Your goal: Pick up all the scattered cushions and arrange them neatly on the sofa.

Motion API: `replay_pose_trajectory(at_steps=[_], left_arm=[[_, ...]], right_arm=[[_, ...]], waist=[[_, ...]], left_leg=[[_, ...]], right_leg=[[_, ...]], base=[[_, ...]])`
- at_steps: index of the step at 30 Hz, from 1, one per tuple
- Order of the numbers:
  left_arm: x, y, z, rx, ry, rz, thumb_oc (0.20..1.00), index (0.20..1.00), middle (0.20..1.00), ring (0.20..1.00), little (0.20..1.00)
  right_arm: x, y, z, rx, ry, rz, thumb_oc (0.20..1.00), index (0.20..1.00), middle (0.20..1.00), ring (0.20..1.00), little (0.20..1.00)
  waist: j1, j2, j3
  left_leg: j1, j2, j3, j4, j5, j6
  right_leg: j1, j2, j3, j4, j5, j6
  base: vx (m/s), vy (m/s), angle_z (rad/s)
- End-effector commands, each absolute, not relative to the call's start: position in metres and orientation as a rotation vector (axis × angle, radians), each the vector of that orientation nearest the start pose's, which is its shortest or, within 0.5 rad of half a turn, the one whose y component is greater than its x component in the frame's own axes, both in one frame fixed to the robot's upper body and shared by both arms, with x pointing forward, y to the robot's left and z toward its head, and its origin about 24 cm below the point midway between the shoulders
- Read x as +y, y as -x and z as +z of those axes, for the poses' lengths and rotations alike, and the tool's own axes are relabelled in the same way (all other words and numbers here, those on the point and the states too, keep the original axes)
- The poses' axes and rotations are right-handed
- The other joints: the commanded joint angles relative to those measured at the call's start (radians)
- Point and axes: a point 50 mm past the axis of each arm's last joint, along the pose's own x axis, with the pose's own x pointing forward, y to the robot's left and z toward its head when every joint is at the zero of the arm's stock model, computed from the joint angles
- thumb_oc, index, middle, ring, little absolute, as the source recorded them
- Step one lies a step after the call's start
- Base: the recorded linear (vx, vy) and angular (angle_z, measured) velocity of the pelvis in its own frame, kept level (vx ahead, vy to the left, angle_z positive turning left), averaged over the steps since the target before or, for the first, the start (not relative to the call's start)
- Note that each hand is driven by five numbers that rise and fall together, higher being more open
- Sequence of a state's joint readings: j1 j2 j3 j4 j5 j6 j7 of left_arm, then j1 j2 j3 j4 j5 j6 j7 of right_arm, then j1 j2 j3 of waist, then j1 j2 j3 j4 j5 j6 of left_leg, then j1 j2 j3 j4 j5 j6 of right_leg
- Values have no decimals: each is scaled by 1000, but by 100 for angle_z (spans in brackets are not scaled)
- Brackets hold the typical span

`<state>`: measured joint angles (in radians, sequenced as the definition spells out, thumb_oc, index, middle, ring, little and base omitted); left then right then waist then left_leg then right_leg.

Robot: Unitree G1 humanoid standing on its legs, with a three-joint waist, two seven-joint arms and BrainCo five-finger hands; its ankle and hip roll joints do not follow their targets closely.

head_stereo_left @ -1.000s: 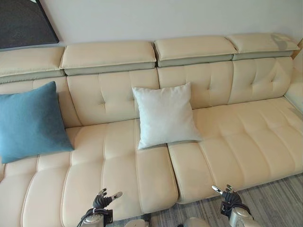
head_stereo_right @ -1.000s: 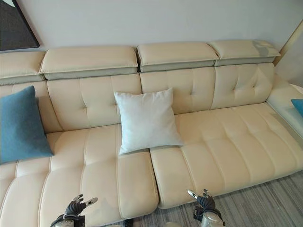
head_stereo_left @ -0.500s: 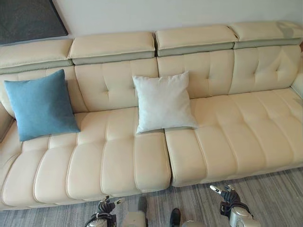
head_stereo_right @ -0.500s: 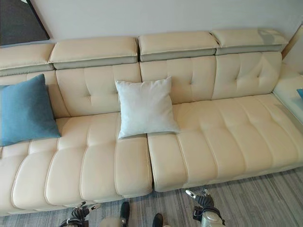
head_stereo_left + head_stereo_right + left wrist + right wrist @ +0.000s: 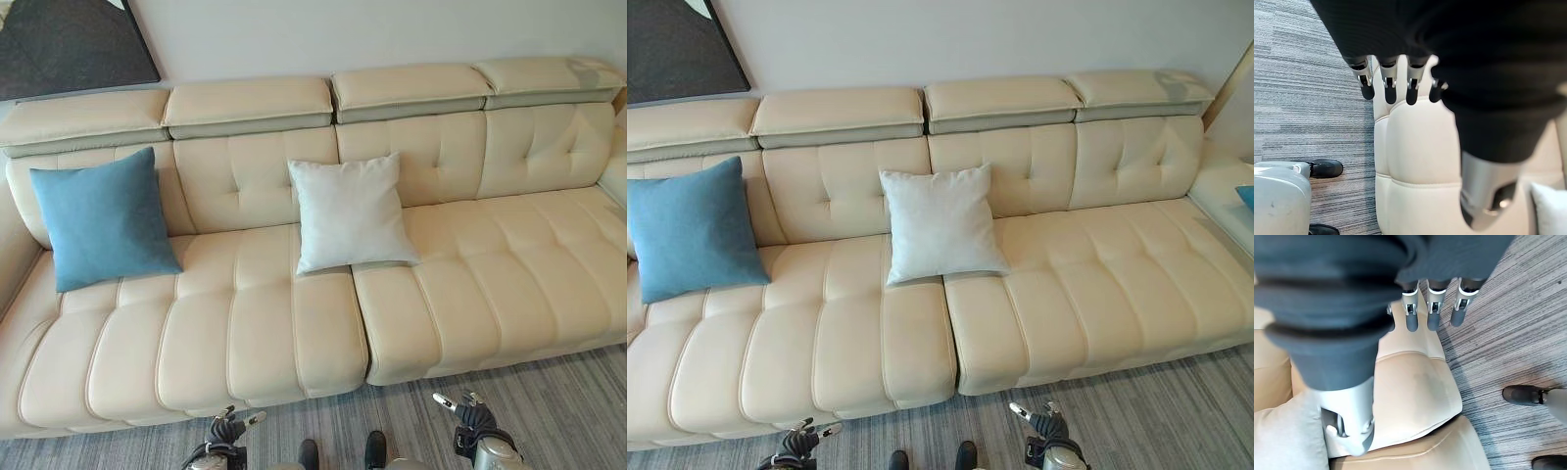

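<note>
A blue cushion (image 5: 103,217) leans upright against the backrest at the left end of the cream sofa (image 5: 490,284). A white cushion (image 5: 351,213) leans against the backrest near the middle, over the seam between two seats. At the far right, a corner of another blue cushion (image 5: 1246,196) lies on the sofa's side section. My left hand (image 5: 223,431) and right hand (image 5: 473,419) hang low over the floor in front of the sofa, both open and empty. The wrist views show straight fingers (image 5: 1388,88) (image 5: 1432,313) above the seat edge.
Grey striped carpet (image 5: 568,411) runs along the sofa's front. A dark framed picture (image 5: 69,44) hangs on the wall at the upper left. The right half of the sofa seat carries nothing.
The camera has drawn back and shifted, so more of the sofa's left end and the floor show. Both cushions rest where they were. Both hands stay low and open.
</note>
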<state>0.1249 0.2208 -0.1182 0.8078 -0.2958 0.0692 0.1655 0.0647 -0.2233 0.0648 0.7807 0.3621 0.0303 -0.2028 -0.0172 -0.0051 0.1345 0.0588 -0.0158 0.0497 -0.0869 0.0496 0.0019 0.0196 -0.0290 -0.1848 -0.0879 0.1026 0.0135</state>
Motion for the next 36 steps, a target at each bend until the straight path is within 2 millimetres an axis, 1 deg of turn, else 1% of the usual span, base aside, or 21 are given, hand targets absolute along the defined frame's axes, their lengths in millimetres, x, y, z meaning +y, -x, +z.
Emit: replay_pose_trajectory(at_steps=[1, 5, 7, 10, 11, 12, 13, 15, 16, 17, 18, 19, 21, 27, 29, 31, 32, 33, 34, 35, 36], left_arm=[[222, -133, -137, 974, -99, 252, 1000, 1000, 1000, 1000, 1000], [221, -142, -135, 962, -165, 196, 1000, 1000, 1000, 1000, 1000], [218, -153, -131, 933, -222, 151, 1000, 1000, 1000, 1000, 1000], [216, -162, -128, 904, -239, 137, 1000, 1000, 1000, 1000, 1000], [215, -169, -123, 872, -249, 131, 1000, 1000, 1000, 1000, 1000], [215, -169, -123, 872, -249, 131, 1000, 1000, 1000, 1000, 1000], [214, -172, -121, 859, -253, 125, 1000, 1000, 1000, 1000, 1000], [212, -181, -114, 811, -258, 114, 1000, 1000, 1000, 1000, 1000], [214, -182, -113, 804, -259, 115, 1000, 1000, 1000, 1000, 1000], [213, -182, -113, 804, -259, 114, 1000, 1000, 1000, 1000, 1000], [214, -183, -111, 795, -256, 113, 1000, 1000, 1000, 1000, 1000], [213, -180, -113, 809, -251, 112, 1000, 1000, 1000, 1000, 1000], [213, -178, -114, 817, -252, 109, 1000, 1000, 1000, 1000, 1000], [208, -169, -121, 857, -237, 102, 1000, 1000, 1000, 1000, 1000], [205, -171, -120, 847, -230, 93, 1000, 1000, 1000, 1000, 1000], [199, -175, -117, 827, -203, 74, 1000, 1000, 1000, 1000, 1000], [197, -178, -116, 815, -194, 71, 1000, 1000, 1000, 1000, 1000], [197, -178, -116, 814, -194, 71, 1000, 1000, 1000, 1000, 1000], [193, -184, -111, 779, -176, 64, 1000, 1000, 1000, 1000, 1000], [193, -184, -111, 779, -176, 64, 1000, 1000, 1000, 1000, 1000], [193, -183, -109, 767, -164, 73, 1000, 1000, 1000, 1000, 1000]], right_arm=[[-235, -160, -119, 835, -4, -388, 1000, 1000, 1000, 1000, 1000], [-237, -154, -122, 849, -46, -424, 1000, 1000, 1000, 1000, 1000], [-239, -148, -125, 864, -73, -455, 1000, 1000, 1000, 1000, 1000], [-241, -146, -126, 869, -84, -473, 1000, 1000, 1000, 1000, 1000], [-244, -142, -128, 883, -76, -489, 1000, 1000, 1000, 1000, 1000], [-244, -142, -128, 883, -76, -489, 1000, 1000, 1000, 1000, 1000], [-246, -142, -127, 881, -66, -493, 1000, 1000, 1000, 1000, 1000], [-251, -141, -126, 883, -46, -509, 1000, 1000, 1000, 1000, 1000], [-253, -141, -126, 885, -41, -511, 1000, 1000, 1000, 1000, 1000], [-253, -141, -126, 885, -41, -511, 1000, 1000, 1000, 1000, 1000], [-253, -141, -126, 884, -47, -516, 1000, 1000, 1000, 1000, 1000], [-251, -142, -126, 890, -46, -503, 1000, 1000, 1000, 1000, 1000], [-250, -140, -127, 895, -46, -501, 1000, 1000, 1000, 1000, 1000], [-252, -136, -127, 900, -24, -486, 1000, 1000, 1000, 1000, 1000], [-254, -136, -126, 894, -25, -492, 1000, 1000, 1000, 1000, 1000], [-258, -132, -126, 901, -24, -503, 1000, 1000, 1000, 1000, 1000], [-261, -133, -125, 894, -13, -501, 1000, 1000, 1000, 1000, 1000], [-261, -133, -124, 893, -13, -501, 1000, 1000, 1000, 1000, 1000], [-266, -136, -120, 876, 15, -493, 1000, 1000, 1000, 1000, 1000], [-266, -136, -120, 876, 15, -493, 1000, 1000, 1000, 1000, 1000], [-266, -140, -118, 869, 40, -466, 1000, 1000, 1000, 1000, 1000]], waist=[[-10, -10, -16], [-40, -10, 1], [-61, -8, 18], [-72, -5, 30], [-69, 3, 44], [-69, 3, 44], [-72, 9, 51], [-43, 19, 56], [-35, 21, 54], [-35, 21, 55], [-26, 20, 53], [-29, 13, 41], [-30, 12, 34], [-52, 25, 16], [-62, 30, 22], [-70, 19, 39], [-62, 17, 49], [-63, 18, 50], [-48, 14, 69], [-49, 15, 68], [-28, 15, 71]], left_leg=[[13, -12, 16, 0, -68, -2], [10, -21, 55, 0, -76, 18], [7, -23, 118, 0, -88, 29], [12, -18, 171, 0, -97, 36], [20, -6, 228, 0, -111, 39], [21, -6, 228, 0, -111, 39], [35, 0, 240, 0, -125, 34], [51, 16, 324, 0, -132, 25], [56, 20, 351, 0, -134, 24], [57, 20, 351, 0, -134, 24], [67, 23, 385, 0, -136, 19], [73, 19, 413, 0, -139, 15], [79, 22, 426, 0, -136, 9], [97, 49, 446, 17, -126, -21], [84, 75, 445, 96, -145, -38], [29, 147, 443, 298, -143, -68], [7, 160, 406, 373, -114, -79], [3, 164, 404, 381, -116, -82], [-54, 148, 288, 473, -81, -83], [-58, 150, 285, 477, -82, -84], [-106, 73, 138, 480, -114, -56]], right_leg=[[39, 6, 50, 1, -122, 64], [-1, -8, 89, 40, -106, 80], [-45, -17, 130, 68, -89, 102], [-79, -24, 138, 106, -87, 113], [-103, -54, 63, 144, -88, 119], [-103, -54, 63, 145, -89, 119], [-98, -71, 13, 155, -100, 127], [-81, -143, -222, 182, -105, 124], [-75, -161, -282, 193, -109, 122], [-75, -162, -282, 195, -110, 123], [-64, -176, -347, 205, -112, 125], [-40, -162, -347, 141, -95, 133], [-35, -146, -323, 112, -90, 134], [17, -96, -280, 32, -103, 118], [23, -85, -262, 42, -129, 101], [54, -63, -241, 42, -174, 62], [64, -52, -225, 45, -187, 47], [64, -49, -226, 45, -189, 45], [70, -35, -186, 56, -205, 19], [69, -34, -188, 57, -206, 18], [63, -24, -127, 68, -216, 8]], base=[[-41, 157, -40], [-59, 153, -26], [-92, 185, -80], [-67, 108, -84], [-66, 65, -131], [-19, 59, -163], [8, 11, -156], [-6, -7, -108], [1, -15, -95], [21, -62, -168], [65, -109, -154], [66, -111, -127], [85, -150, -79], [117, -236, -22], [97, -339, -18], [99, -401, -7], [84, -310, -2], [76, -280, -20], [38, -172, -51], [105, -227, -78], [160, -113, -86]])
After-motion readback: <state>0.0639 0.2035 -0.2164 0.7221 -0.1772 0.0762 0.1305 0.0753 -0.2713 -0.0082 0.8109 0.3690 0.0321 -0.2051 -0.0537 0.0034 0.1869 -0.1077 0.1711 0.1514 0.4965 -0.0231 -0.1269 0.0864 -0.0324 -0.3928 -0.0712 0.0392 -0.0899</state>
